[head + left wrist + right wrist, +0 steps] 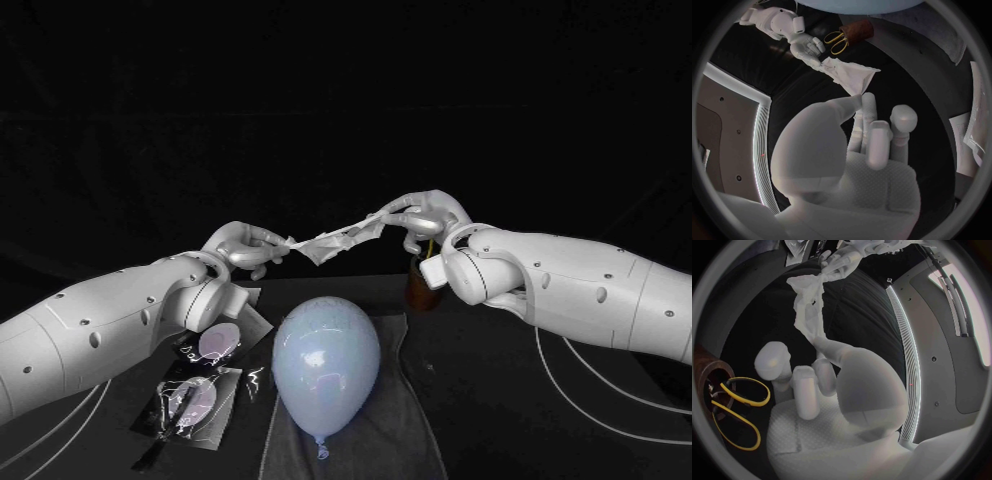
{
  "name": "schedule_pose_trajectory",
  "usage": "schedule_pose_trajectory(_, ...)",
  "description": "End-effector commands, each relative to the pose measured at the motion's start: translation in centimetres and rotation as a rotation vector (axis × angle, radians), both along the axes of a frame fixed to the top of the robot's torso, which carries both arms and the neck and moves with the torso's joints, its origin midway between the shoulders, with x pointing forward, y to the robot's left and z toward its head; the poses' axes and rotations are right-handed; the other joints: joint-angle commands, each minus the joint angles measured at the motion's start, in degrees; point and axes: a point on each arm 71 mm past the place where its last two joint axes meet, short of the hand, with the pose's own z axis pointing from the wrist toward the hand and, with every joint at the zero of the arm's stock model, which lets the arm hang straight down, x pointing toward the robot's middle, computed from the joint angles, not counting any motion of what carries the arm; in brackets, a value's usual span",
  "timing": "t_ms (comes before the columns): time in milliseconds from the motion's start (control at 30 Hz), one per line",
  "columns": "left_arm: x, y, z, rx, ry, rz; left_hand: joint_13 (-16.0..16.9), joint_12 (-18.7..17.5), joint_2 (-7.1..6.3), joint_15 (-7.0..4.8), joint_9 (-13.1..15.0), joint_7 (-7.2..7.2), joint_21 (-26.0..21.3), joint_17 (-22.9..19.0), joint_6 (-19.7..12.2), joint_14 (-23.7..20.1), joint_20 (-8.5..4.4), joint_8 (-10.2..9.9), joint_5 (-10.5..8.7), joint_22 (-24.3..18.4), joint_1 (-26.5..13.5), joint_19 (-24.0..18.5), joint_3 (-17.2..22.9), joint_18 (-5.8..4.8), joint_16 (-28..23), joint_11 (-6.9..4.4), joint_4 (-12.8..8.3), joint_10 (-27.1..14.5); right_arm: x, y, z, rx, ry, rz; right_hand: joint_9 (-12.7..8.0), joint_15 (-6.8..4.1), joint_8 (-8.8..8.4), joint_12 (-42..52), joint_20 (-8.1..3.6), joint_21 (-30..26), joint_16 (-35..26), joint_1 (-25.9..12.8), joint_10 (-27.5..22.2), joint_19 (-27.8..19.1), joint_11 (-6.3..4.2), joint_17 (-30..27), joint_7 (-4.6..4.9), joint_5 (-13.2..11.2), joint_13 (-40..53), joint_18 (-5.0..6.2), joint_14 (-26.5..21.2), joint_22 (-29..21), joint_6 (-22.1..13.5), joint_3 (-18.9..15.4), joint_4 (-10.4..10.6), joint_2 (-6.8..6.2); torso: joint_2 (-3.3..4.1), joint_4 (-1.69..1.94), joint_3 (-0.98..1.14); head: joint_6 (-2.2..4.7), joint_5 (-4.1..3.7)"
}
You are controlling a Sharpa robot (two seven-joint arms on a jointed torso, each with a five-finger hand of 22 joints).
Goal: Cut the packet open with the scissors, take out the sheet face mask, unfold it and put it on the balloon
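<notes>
Brown cup, grey mat, black table

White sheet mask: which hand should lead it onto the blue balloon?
Right, probably: left hand and right hand both pinch the white sheet mask, but left is about to let go.

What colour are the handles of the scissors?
Yellow. The scissors show best in the right wrist view, standing in a brown holder.

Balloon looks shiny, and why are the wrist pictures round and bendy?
Head view: light glints off the smooth balloon. Left wrist view: a fisheye lens curves everything around the left hand. Right wrist view: same bending around the right hand.
</notes>
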Motion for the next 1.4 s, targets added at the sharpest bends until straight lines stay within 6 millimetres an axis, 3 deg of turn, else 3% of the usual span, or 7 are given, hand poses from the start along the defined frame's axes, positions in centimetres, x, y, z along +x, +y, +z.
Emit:
schedule_pose_trajectory(33, -0.1, -0.3, -0.1, 0.002, 0.029, -0.029, 0.2, -0.4, 0.34, 0.29, 10.6, 0.32, -1.4, -1.4, -2.3, -0.8, 0.12, -0.9, -0.09, -1.3, -0.7, -1.5, 0.2, -0.67, -0.4, 0.46, -0.1, -0.8, 0.0, 0.2, 0.3, 0.0, -0.017, 0.012, -0.1, -0.46, 0.2, 0.3, -0.06, 0.2, 0.2, -0.5, 0.2, 0.3, 0.05, 7.6, 0.14, 0.1, 0.0, 1.04, 3.6, 6.8, 0.4, 0.3, 0.0, 0.11, 0.0, -0.04, -0.01, -0.01, -0.08)
schedule_pose_trajectory(200, -0.3, -1.0, -0.3, 0.031, 0.05, -0.091, -0.7, -3.7, -3.02, 3.36, 6.6, 3.78, -9.7, -10.7, -13.0, -7.2, 2.42, -8.3, -0.34, -9.7, -5.1, -10.2, -5.5, 0.9, -4.1, 3.64, 2.1, -8.4, 0.0, 1.1, 0.5, -0.023, -0.026, 0.05, -0.1, -0.47, 0.2, 0.2, -0.06, 0.2, 0.2, -0.5, 0.1, 0.3, 0.05, 7.6, 0.15, 0.1, -0.1, 1.04, 3.6, 6.8, 0.4, 0.4, 0.0, 0.1, 0.0, 0.04, 0.01, 0.12, -0.16)
schedule_pose_trajectory(300, -0.4, -1.3, -0.4, 0.051, 0.06, -0.117, -1.5, -5.2, -3.19, 3.85, 5.2, 4.16, -14.5, -16.7, -15.4, -12.1, 3.45, -9.9, -0.27, -14.1, -5.3, -14.3, -9.5, 2.04, -6.5, 4.17, 3.1, -11.5, -0.1, 1.5, 0.7, -0.046, -0.04, 0.067, -0.1, -0.47, 0.2, 0.2, -0.06, 0.1, 0.2, -0.5, 0.1, 0.3, 0.05, 7.5, 0.15, 0.1, -0.1, 1.04, 3.6, 6.8, 0.4, 0.4, 0.0, 0.09, -0.02, 0.02, 0.0, 0.11, -0.13)
schedule_pose_trajectory(533, -0.4, -1.4, -0.8, 0.109, 0.088, -0.161, -4.0, -8.2, -1.71, 5.58, 2.9, 5.21, -19.8, -33.7, -17.1, -25.5, 5.3, -10.7, -0.37, -17.2, -2.9, -16.1, -21.4, 2.12, -13.4, 5.98, 5.9, -17.7, 0.2, 2.3, 1.4, -0.12, -0.079, 0.105, -0.1, -0.47, 0.2, 0.2, -0.07, 0.2, 0.2, -0.5, 0.1, 0.3, 0.06, 7.7, 0.15, 0.1, -0.1, 1.04, 3.6, 6.8, 0.4, 0.4, 0.0, 0.08, -0.03, 0.0, -0.01, 0.15, -0.33)
schedule_pose_trajectory(733, -0.2, -0.9, -0.9, 0.129, 0.087, -0.156, -5.3, -7.5, 1.33, 6.18, 1.2, 5.36, -22.2, -37.0, -17.3, -27.2, 5.82, -10.1, -0.29, -18.9, 1.9, -15.5, -33.0, 2.16, -12.5, 6.37, 9.5, -19.9, 0.3, 3.1, 1.8, -0.183, -0.089, 0.155, -0.1, -0.48, 0.22, 0.3, -0.08, 0.1, 0.2, -0.5, 0.1, 0.3, 0.06, 7.6, 0.16, 0.1, 0.0, 1.06, 3.6, 6.8, 0.4, 0.4, -0.1, 0.03, -0.02, 0.0, -0.01, 0.29, -0.43)
schedule_pose_trajectory(1000, 0.2, -1.4, 0.1, 0.044, -0.038, -0.142, -7.3, -7.9, 4.56, 7.3, 0.1, 5.06, -27.0, -41.4, -13.7, -32.8, 6.92, -8.1, -0.28, -21.5, 7.9, -18.2, -33.5, 1.99, -16.1, 7.52, 10.4, -23.1, 0.0, 4.5, 2.3, -0.333, -0.102, 0.282, 0.0, -0.49, 0.25, 0.3, -0.09, 0.4, 0.3, -0.6, 0.2, 0.4, 0.05, 7.9, 0.16, 0.1, 0.1, 1.01, 3.7, 6.9, 0.4, 0.5, -0.3, -0.09, -0.02, -0.12, -0.16, 0.6, -0.17)
schedule_pose_trajectory(1400, 0.0, -3.7, 1.2, 0.005, -0.173, -0.204, -11.7, -11.5, 2.89, 8.96, -2.5, 3.38, -31.9, -45.9, -15.0, -35.4, 8.42, -9.1, -0.34, -24.9, 9.0, -17.8, -35.4, 2.08, -19.2, 9.33, 10.8, -27.8, -1.2, 7.0, 2.6, -0.396, -0.162, 0.35, 0.0, -0.49, 0.27, 0.2, -0.1, 0.7, 0.3, -0.6, 0.1, 0.5, 0.05, 8.0, 0.16, 0.1, 0.0, 0.95, 3.8, 6.9, 0.4, 0.5, -0.3, -0.14, 0.04, -0.03, -0.15, 0.8, -0.06)
